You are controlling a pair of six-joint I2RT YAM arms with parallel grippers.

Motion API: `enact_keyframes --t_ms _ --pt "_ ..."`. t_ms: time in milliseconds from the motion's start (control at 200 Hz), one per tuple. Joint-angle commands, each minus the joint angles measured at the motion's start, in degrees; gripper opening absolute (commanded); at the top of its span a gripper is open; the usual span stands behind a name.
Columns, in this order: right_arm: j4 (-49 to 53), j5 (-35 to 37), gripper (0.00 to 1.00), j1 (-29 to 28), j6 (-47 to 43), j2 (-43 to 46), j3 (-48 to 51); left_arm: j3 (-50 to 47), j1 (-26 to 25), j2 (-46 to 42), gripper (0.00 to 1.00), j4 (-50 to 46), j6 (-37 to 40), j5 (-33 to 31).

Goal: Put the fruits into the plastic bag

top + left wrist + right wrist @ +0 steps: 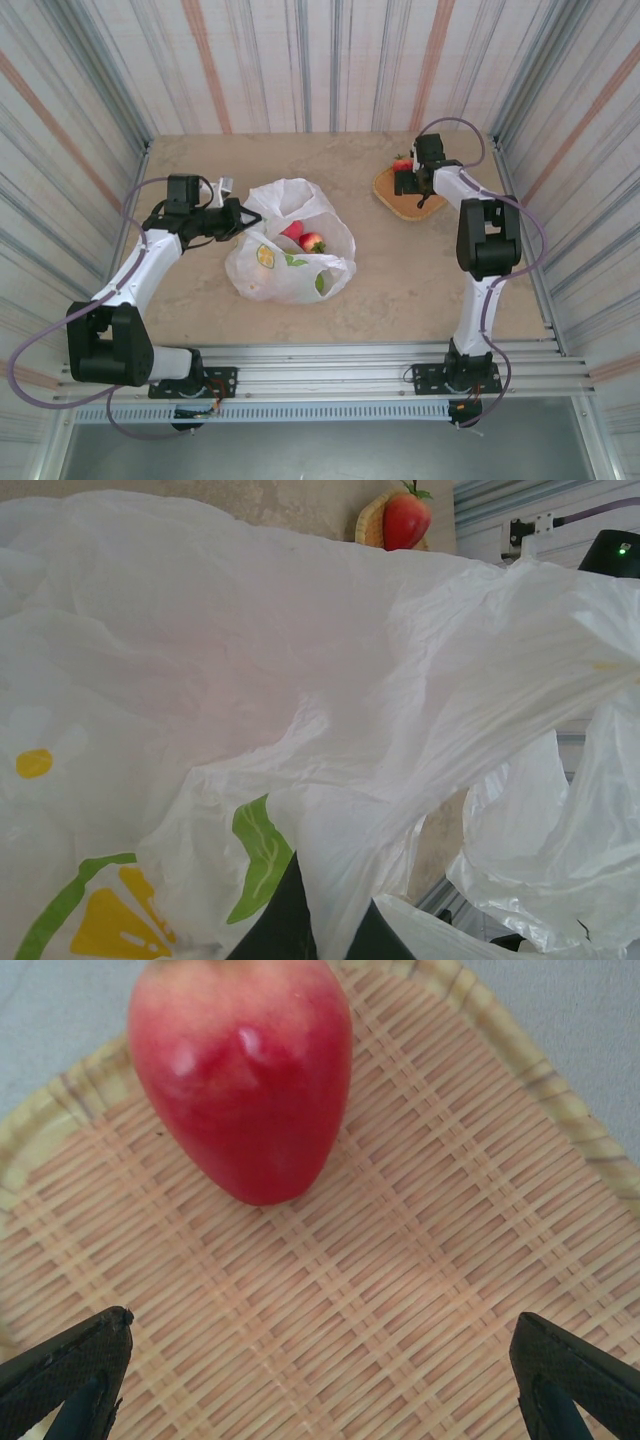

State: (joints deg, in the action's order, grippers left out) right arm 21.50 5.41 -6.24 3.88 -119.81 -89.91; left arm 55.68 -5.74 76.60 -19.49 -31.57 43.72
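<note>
On the middle of the beige, stone-patterned counter (410, 285), nearer to the arms' bases than anything else, lies the plastic bag (290, 262), its mouth open upward. Two fruits show inside it: a red fruit (292, 231) and, touching it on the right, a red-and-yellow fruit (314, 242). Farther back and to the right sits a square tray (420, 207) holding one strawberry (402, 164) at its far edge.

The left arm reaches forward from its base and bends inward, so that the left end effector (240, 216) meets the bag's left rim. In the left wrist view its dark fingers (285, 920) are closed on a fold of the bag, and the film rises up in front of the camera. The right arm stands tall and stretches forward and slightly inward. The right end effector (408, 182) hangs over the tray with its jaws spread wide and holding nothing; in the right wrist view the strawberry lies ahead of the two black fingertips (75, 1365), apart from them.

The bag is thin, white, crinkly and translucent, printed with yellow lemon slices and green leaves. The tray is woven from tan strips in a basket pattern, with a raised rim. The strawberry is glossy, red, and tapers to a blunt point.
</note>
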Motion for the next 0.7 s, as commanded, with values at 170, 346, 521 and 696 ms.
enact_keyframes --t_ms 170,346,521,696 --pt "3.56 0.38 0.99 0.53 -2.24 -3.98 -5.61 -0.57 0.37 0.06 0.04 0.40 -0.24 1.10" --pt "4.59 -1.37 0.99 0.45 -2.67 -6.55 -9.65 -0.53 0.46 0.13 0.04 0.32 -0.09 0.99" --pt "4.78 -2.80 0.99 0.43 -2.67 -9.43 -14.31 -0.49 0.58 0.37 0.04 0.24 -0.07 1.01" --pt "5.99 -4.68 0.97 0.44 -1.61 -12.67 -20.58 -0.40 0.63 0.48 0.04 0.08 -0.04 1.01"
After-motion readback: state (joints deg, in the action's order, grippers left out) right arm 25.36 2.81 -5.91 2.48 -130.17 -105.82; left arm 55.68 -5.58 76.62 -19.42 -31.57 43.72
